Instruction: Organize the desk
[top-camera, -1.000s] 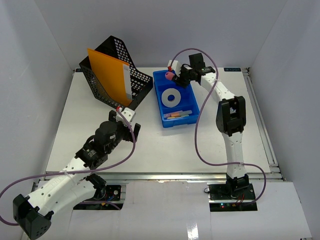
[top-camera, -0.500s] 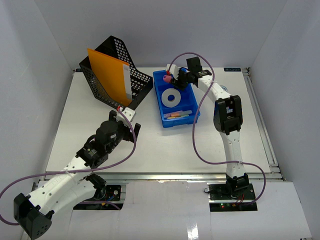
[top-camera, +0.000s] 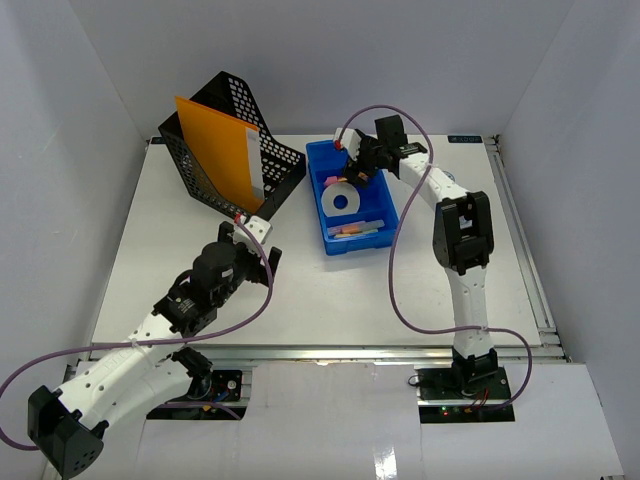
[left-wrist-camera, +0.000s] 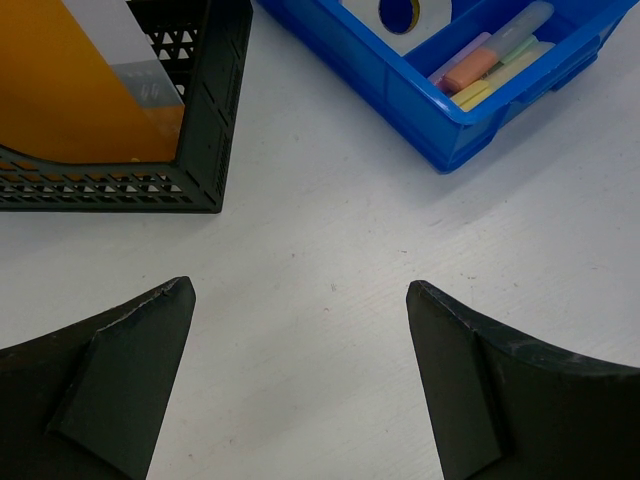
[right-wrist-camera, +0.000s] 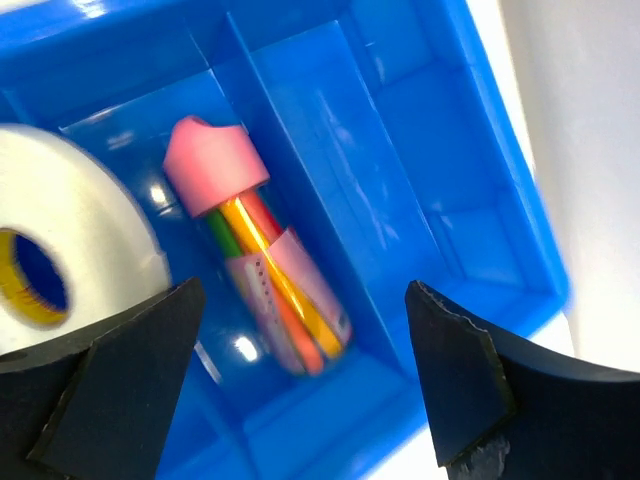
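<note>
The white desk carries a blue compartment tray at its back middle. My right gripper hangs open over the tray's back end. Below it, a pink-capped bundle of coloured pens lies loose in a narrow compartment of the tray, beside a white tape roll. My left gripper is open and empty, high over bare desk in front of the file holder; in its own view nothing lies between the fingers.
A black mesh file holder with an orange folder stands at the back left, and shows again in the left wrist view. The tray's front compartment holds pastel highlighters. A metal rail runs along the front edge.
My right gripper held the pink-capped bundle above the tray's back edge; it has lowered, opened, and the bundle now lies in the tray. The tape roll shifted slightly left. The left arm stayed still.
</note>
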